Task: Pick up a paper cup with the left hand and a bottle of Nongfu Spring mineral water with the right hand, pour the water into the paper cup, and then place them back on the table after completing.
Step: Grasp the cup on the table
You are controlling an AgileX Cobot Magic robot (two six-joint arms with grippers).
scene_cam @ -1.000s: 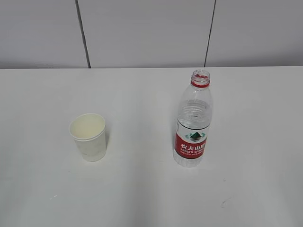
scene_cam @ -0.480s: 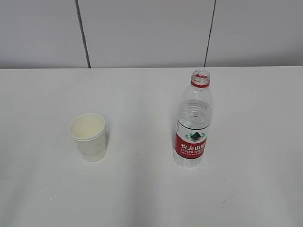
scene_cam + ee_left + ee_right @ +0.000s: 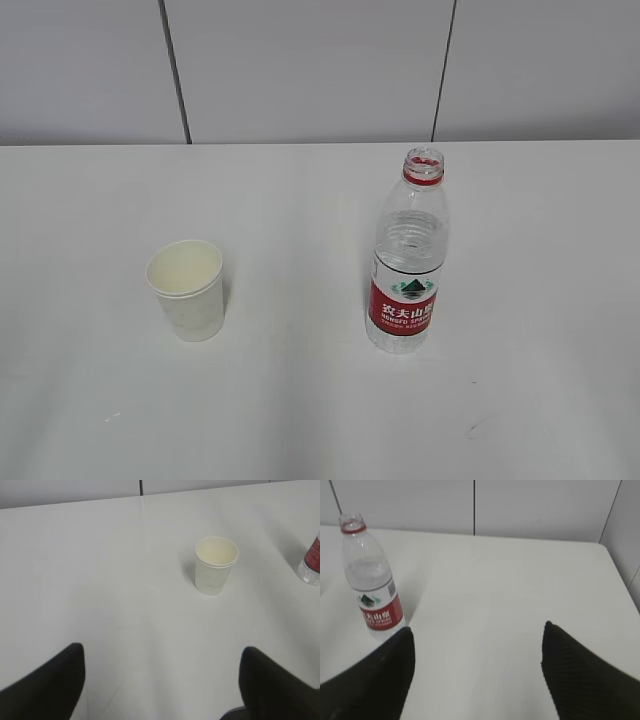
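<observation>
Bottle (image 3: 407, 262) of clear ribbed plastic stands upright and uncapped on the white table (image 3: 300, 420), at about four o'clock of the exterior view's centre, with a red neck ring, a red label and water (image 3: 408, 232) to its shoulder. The white paper cup (image 3: 187, 289) stands upright at eight o'clock, well apart. The left hand (image 3: 162, 680) and the right hand (image 3: 477, 667) both gape wide, empty, short of their targets.

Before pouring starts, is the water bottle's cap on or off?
Off. The water bottle stands upright with its mouth open; only the red ring remains at the neck.
</observation>
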